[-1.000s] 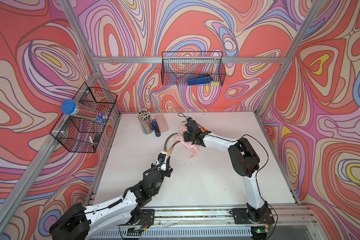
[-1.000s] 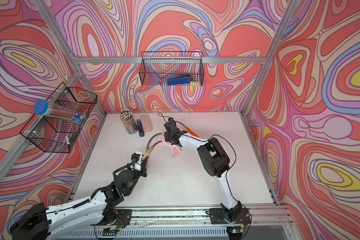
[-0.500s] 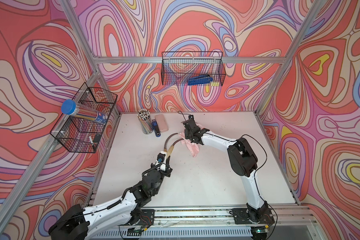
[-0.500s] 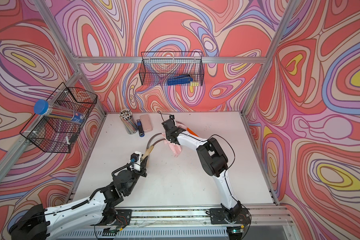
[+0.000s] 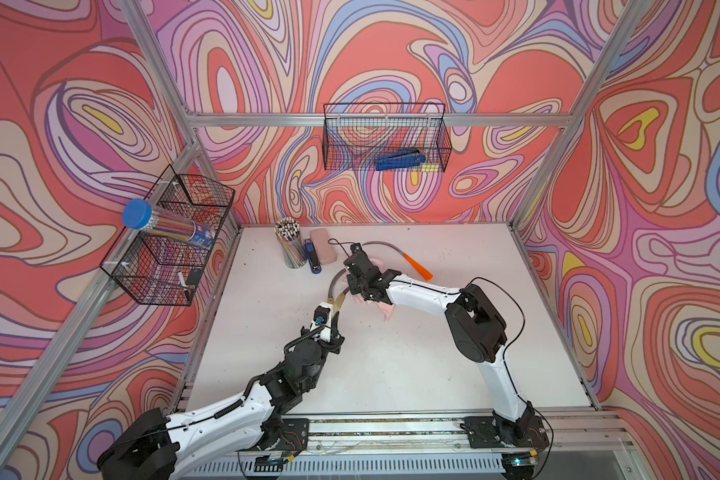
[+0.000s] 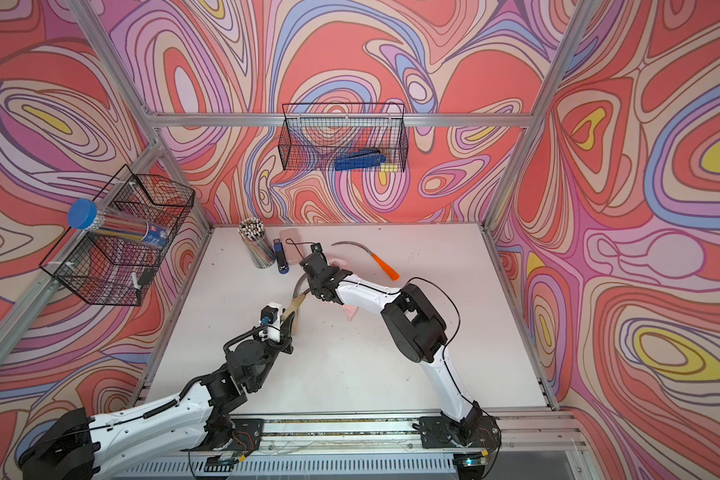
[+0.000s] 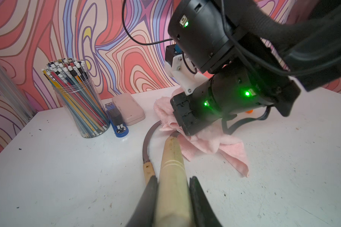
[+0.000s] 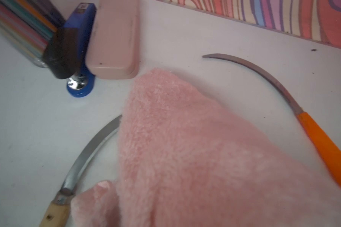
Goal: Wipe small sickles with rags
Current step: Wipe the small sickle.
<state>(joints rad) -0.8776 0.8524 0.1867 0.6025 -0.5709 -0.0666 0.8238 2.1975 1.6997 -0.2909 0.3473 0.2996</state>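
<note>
My left gripper [image 7: 173, 178] [image 5: 336, 309] is shut on the pale wooden handle of one small sickle [image 7: 171, 157], held well above the table. That sickle's blade is hidden under the fluffy pink rag [image 7: 215, 141] [image 8: 185, 147] [image 5: 385, 309]. My right gripper [image 5: 361, 296] [image 7: 185, 131] presses down, shut on the rag; the rag hides its fingers in the right wrist view. A second wooden-handled sickle [image 7: 146, 143] [image 8: 87, 155] lies on the table beside the held one, its blade tip at the rag's edge. The orange-handled sickle [image 5: 418, 266] [image 6: 385, 266] [image 8: 323, 141] lies behind the right arm.
A jar of pencils [image 5: 290, 245], a blue stapler [image 5: 312, 259] and a smooth pink case [image 5: 323, 247] stand at the back left of the white table [image 5: 391, 374]. Wire baskets hang on the back wall [image 5: 385, 141] and the left wall [image 5: 171, 237].
My right gripper has slid the rag a little to the left along the held sickle's blade, toward its handle. The left arm has barely moved.
</note>
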